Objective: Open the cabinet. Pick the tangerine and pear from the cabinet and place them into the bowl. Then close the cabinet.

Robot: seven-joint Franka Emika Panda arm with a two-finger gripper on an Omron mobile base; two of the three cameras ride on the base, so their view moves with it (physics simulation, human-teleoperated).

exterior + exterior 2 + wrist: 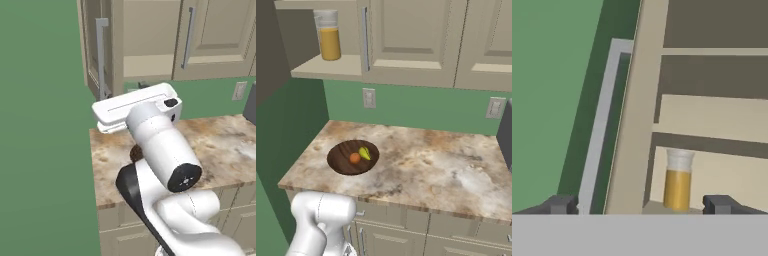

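Both fruits are already in the bowl (353, 157) on the bench (431, 165): tangerine (355, 158) sits at about 8 o'clock of the pear (364, 153), the two just beside each other. What looks left is shutting the cabinet (406, 45). Its left door (97, 50) stands swung out, edge-on in the left base view, silver bar handle (102, 57) facing the green wall side. The right door is shut.

Risks from here, as I judge them:
- The hand view looks along the open door's edge with the handle (599, 130) running from 11 o'clock down to 7 o'clock. A push landing on the thin edge rather than the door face could slip off and leave the door ajar.
- A jar of orange liquid (678, 180) stands on the lower shelf (722, 175) near the back, at 5 o'clock in the hand view. A wide or deep sweep of the arm could knock it.
- The arm's elbow hangs over the bench above the bowl in the left base view; a low swing could nudge the bowl.

Hand (639, 205): fingers (561, 204) spread about as wide as they go, nothing between them, touching nothing that I can see. Left finger lines up near the handle's lower end, right finger near the jar, both apparently short of contact.
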